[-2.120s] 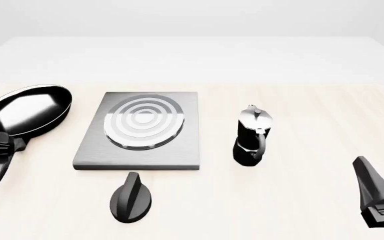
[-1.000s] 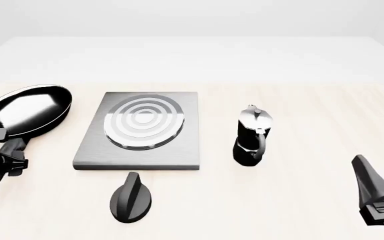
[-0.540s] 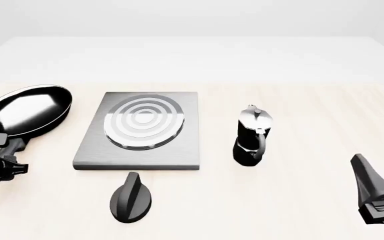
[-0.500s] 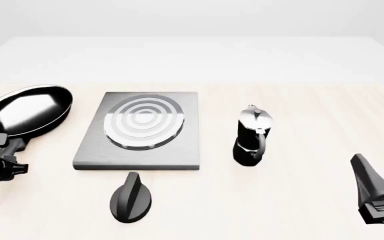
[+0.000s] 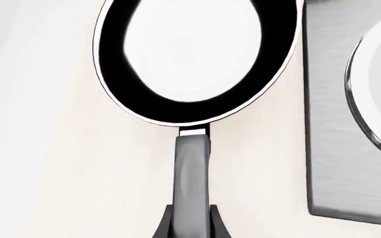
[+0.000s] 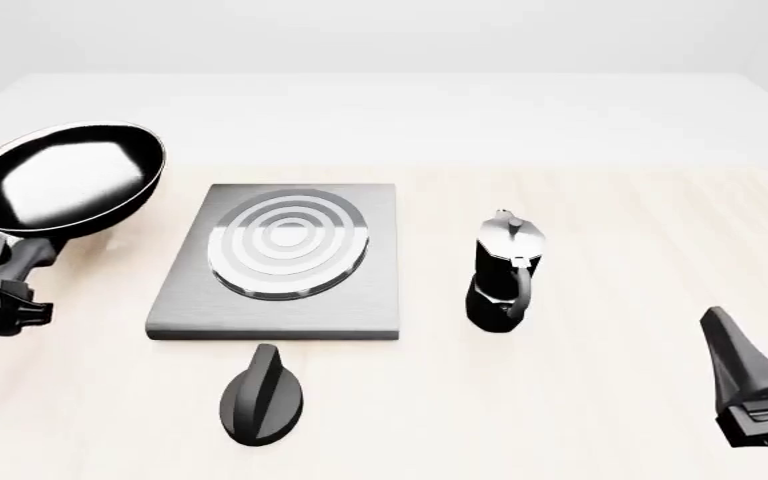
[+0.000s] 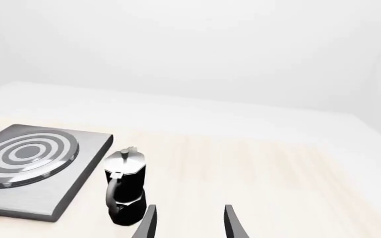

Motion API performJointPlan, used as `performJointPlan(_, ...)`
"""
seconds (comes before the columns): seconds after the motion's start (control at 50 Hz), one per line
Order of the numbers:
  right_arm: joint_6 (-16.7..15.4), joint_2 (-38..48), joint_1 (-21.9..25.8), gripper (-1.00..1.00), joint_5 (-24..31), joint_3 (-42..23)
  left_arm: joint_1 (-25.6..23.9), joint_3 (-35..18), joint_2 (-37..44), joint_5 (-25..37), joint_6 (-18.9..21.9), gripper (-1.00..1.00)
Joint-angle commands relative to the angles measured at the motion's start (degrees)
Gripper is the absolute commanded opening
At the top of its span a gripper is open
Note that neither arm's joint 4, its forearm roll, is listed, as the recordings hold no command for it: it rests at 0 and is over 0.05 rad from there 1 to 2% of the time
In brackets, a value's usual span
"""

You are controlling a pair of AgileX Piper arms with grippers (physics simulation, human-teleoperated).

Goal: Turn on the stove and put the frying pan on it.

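The left gripper (image 6: 8, 290) is at the left edge of the front view, and its jaws pinch the long handle of the frying pan (image 6: 64, 193). In the left wrist view the two fingers (image 5: 166, 225) press on both sides of the handle, near its far end from the pan bowl. The pan is tilted, with its glossy inside turned toward the camera, and it sits to the left of the stove (image 6: 281, 260), not on it. I cannot tell for sure whether the pan still touches the tabletop (image 6: 598, 240).

The stove lies flat in the middle of the tabletop, with its silver burner rings (image 6: 285, 245) on top. The black oval knob (image 6: 263, 396) lies apart, just in front of the stove. A small moka pot (image 6: 504, 272) stands upright to the right of the stove, near it but not touching.

The right gripper (image 7: 189, 223) is low at the right side, well apart from all things. Its jaws are spread and hold nothing; the moka pot is just beside them in the right wrist view.
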Motion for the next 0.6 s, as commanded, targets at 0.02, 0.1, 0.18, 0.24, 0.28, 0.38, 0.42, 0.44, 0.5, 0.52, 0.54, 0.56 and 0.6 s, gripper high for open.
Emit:
performJointPlan(0.02, 0.0, -0.6, -0.1, 1.0, 0.5, 0.0, -3.6, -0.8, -11.1, 6.9, 1.2, -1.0)
performJointPlan(0.1, 0.1, -0.8, 0.0, 1.0, 0.7, 0.0, -5.2, -0.4, -13.7, 8.8, 1.2, -1.0)
performJointPlan(0.18, 0.2, -1.1, 0.0, 1.0, 0.9, -0.1, -7.7, -0.1, -16.9, 11.0, 1.2, -1.0)
performJointPlan(0.24, 0.3, -1.5, -0.1, 1.0, 1.3, -0.1, -9.2, 0.2, -17.9, 11.6, 0.8, -1.0)
performJointPlan(0.28, 0.3, -1.7, -0.1, 1.0, 1.4, -0.1, -9.8, 0.4, -17.9, 11.1, 0.9, -1.0)
performJointPlan(0.38, 0.6, -2.6, -0.2, 1.0, 2.2, 0.0, -12.7, 1.1, -18.6, 10.9, 0.2, -1.0)
performJointPlan(0.42, 0.7, -2.8, -0.3, 1.0, 2.5, 0.0, -13.1, 1.1, -18.6, 10.3, 0.8, -1.0)
performJointPlan(0.44, 0.7, -3.0, -0.3, 1.0, 2.7, -0.1, -13.9, 1.1, -18.8, 10.6, 0.5, -1.0)
performJointPlan(0.5, 0.8, -3.2, -0.4, 1.0, 2.9, -0.1, -14.7, 1.3, -18.7, 10.3, 1.2, -1.0)
performJointPlan(0.52, 0.8, -3.2, -0.4, 1.0, 2.9, -0.1, -14.7, 1.3, -18.7, 10.3, 1.2, -1.0)
performJointPlan(0.54, 0.9, -3.2, -0.4, 1.0, 2.9, -0.1, -15.6, 0.7, -18.9, 10.8, 0.7, -1.0)
performJointPlan(0.56, 0.9, -3.2, -0.4, 1.0, 2.9, -0.1, -15.6, 0.7, -18.9, 10.8, 0.7, -1.0)
performJointPlan(0.6, 1.0, -3.3, -0.4, 1.0, 2.9, -0.1, -16.6, 0.8, -19.3, 10.9, 0.9, -1.0)
